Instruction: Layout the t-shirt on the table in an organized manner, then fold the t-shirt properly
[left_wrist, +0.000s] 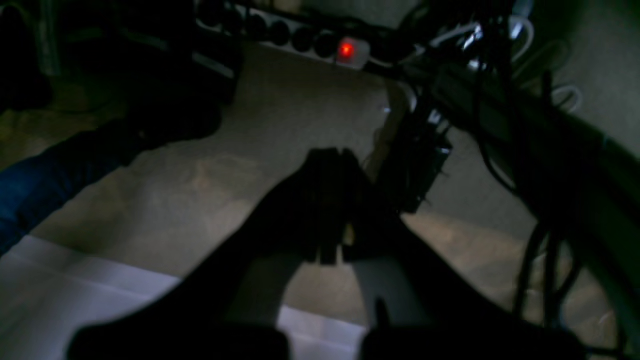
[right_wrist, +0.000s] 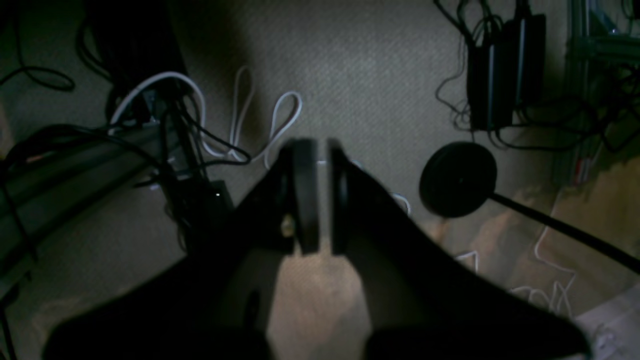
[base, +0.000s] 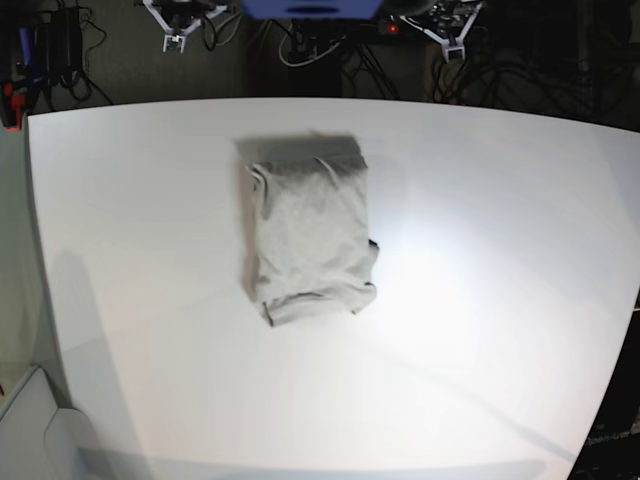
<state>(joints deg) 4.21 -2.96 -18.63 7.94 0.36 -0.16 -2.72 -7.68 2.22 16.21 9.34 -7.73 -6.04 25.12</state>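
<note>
The t-shirt (base: 310, 235) lies folded into a compact light grey rectangle on the white table (base: 500, 300), a little left of centre in the base view. Both arms are pulled back beyond the table's far edge. There my left gripper (base: 455, 45) and right gripper (base: 173, 43) show only as small white shapes. In the left wrist view my left gripper (left_wrist: 332, 200) is shut and holds nothing, hanging over the carpet. My right gripper (right_wrist: 322, 195) has only a thin slit between its fingers, and it is empty too. A strip of table (left_wrist: 60, 295) shows at the lower right of the right wrist view.
Behind the table the carpet holds a power strip with a red light (left_wrist: 346, 49), tangled cables (right_wrist: 235, 125), a black power brick (right_wrist: 502, 70) and a round black stand base (right_wrist: 457, 179). A blue object (base: 312, 8) sits at the far edge between the arms.
</note>
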